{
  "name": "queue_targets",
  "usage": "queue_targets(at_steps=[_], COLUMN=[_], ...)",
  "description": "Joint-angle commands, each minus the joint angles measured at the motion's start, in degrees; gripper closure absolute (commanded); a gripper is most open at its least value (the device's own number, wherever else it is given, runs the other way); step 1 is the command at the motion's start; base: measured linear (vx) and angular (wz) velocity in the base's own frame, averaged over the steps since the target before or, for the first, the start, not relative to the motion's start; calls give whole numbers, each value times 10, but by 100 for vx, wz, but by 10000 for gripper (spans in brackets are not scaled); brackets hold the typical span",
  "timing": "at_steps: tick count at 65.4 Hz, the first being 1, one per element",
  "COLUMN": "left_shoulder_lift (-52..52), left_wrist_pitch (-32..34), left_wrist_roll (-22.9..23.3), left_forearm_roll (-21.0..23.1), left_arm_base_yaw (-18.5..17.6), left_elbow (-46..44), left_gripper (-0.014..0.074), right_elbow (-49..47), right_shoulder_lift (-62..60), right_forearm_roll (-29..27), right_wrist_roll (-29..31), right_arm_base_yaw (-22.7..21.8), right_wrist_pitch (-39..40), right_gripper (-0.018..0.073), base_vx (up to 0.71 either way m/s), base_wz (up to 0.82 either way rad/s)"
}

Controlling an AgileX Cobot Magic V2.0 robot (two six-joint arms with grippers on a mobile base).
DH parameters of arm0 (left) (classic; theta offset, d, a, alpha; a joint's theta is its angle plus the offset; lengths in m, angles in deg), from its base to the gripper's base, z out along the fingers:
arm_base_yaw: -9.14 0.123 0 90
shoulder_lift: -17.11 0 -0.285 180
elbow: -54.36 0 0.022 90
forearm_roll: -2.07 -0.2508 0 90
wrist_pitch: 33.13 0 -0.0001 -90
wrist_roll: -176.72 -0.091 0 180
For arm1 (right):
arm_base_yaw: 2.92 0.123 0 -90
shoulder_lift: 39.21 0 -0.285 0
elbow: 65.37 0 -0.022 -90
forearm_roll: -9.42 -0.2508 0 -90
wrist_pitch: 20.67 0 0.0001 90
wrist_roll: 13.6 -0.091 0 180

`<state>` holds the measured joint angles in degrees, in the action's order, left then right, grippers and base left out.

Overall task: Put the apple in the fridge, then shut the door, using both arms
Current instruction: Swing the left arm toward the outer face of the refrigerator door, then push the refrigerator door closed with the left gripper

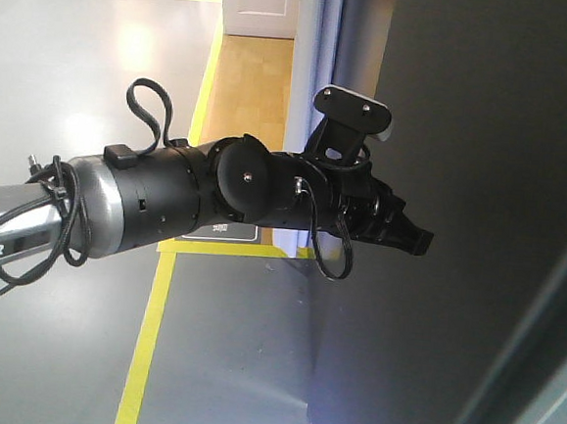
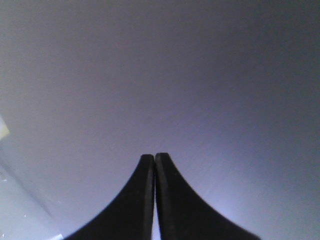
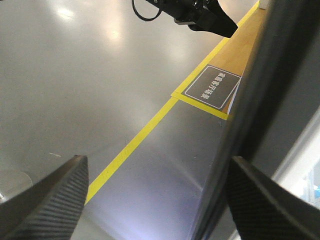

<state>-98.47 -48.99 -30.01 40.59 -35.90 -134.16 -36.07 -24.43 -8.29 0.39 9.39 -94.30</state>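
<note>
The left gripper point(image 1: 419, 242) is pointing at the dark grey outer face of the door point(image 1: 473, 178), its jaws pressing together on nothing; whether the tips are touching the door I cannot tell. The right gripper point(image 3: 157, 160) is hanging with fingers wide apart over the floor point(image 3: 75, 75) and its yellow tape point(image 3: 135, 142), near the door's edge.
</note>
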Motion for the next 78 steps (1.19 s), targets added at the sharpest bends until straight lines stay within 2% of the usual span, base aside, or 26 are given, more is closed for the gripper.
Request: queue_targets(at_steps=[1, 20, 32, 43, 78], left_shoulder_lift=[32, 32, 22, -32, -171], left_wrist_pitch=[29, 13, 65, 52, 38], left_wrist_roll=[0, 0, -15, -28, -30], left_forearm_roll=[13, 59, 60, 58, 57], left_arm_base_yaw=[-2, -2, -26, -48, -53], left_elbow=[-19, -19, -29, -117, -338], left_gripper=[602, 602, 602, 602, 602], right_elbow=[-10, -10, -10, -10, -10], right_shoulder_lift=[10, 10, 10, 10, 10], right_forearm_roll=[-6, -6, -6, -6, -6], right_wrist_roll=[4, 4, 4, 4, 4], right_arm_base_yaw=[-2, -2, -2, -2, -2], right_wrist_pitch=[-2, -2, -2, -2, -2], right_gripper=[20, 20, 20, 20, 20], base_vx=[0, 0, 0, 0, 0], base_wz=[0, 0, 0, 0, 0])
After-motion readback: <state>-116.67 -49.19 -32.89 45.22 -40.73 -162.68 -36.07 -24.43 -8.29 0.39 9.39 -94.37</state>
